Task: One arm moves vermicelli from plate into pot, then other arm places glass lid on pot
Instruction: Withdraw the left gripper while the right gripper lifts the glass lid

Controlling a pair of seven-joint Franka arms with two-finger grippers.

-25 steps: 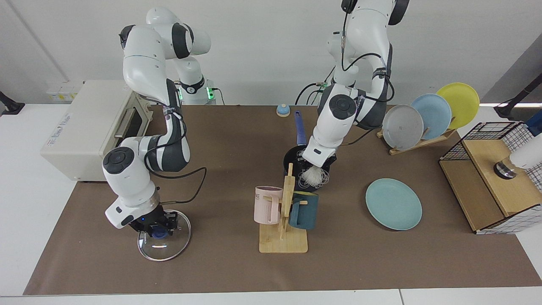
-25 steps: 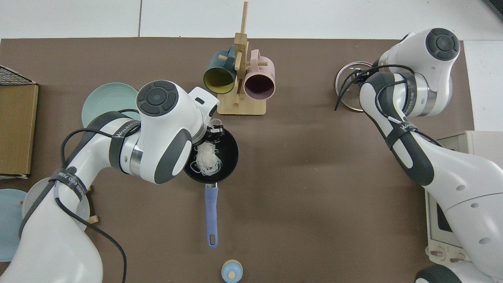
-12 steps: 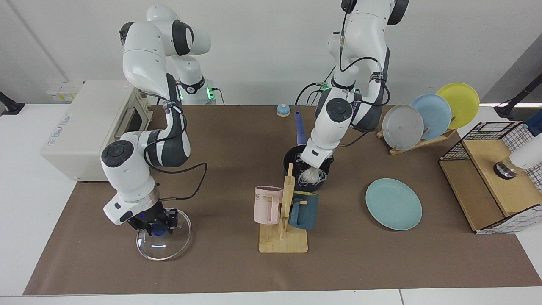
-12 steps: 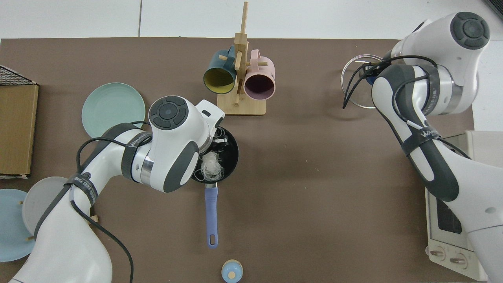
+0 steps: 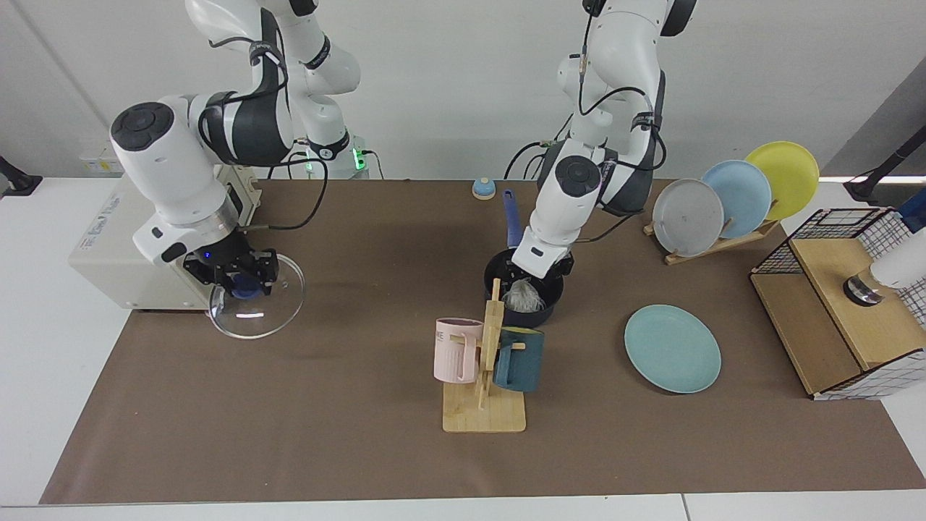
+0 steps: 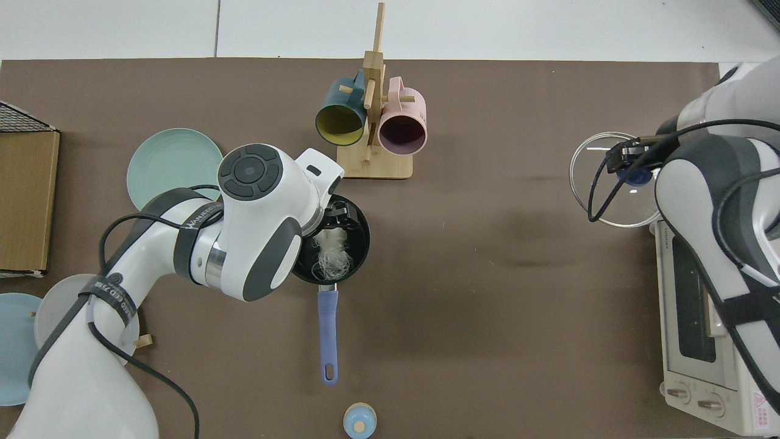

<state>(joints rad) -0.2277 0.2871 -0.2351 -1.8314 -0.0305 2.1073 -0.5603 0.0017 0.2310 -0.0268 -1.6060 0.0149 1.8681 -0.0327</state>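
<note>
The dark navy pot sits mid-table, its blue handle pointing toward the arm bases. My left gripper is lowered into the pot, open over the white vermicelli, whose strands rest inside the pot. The teal plate lies bare beside it. My right gripper is shut on the blue knob of the glass lid, held tilted in the air near the toaster oven.
A wooden mug rack with a pink and a teal mug stands in front of the pot. A white toaster oven is beside the right arm. Upright plates, a wire basket with a wooden box and a small blue-topped object also stand on the mat.
The right arm lifted the glass lid off the mat and carried it up toward the toaster oven. The left gripper opened, letting go of the vermicelli in the pot.
</note>
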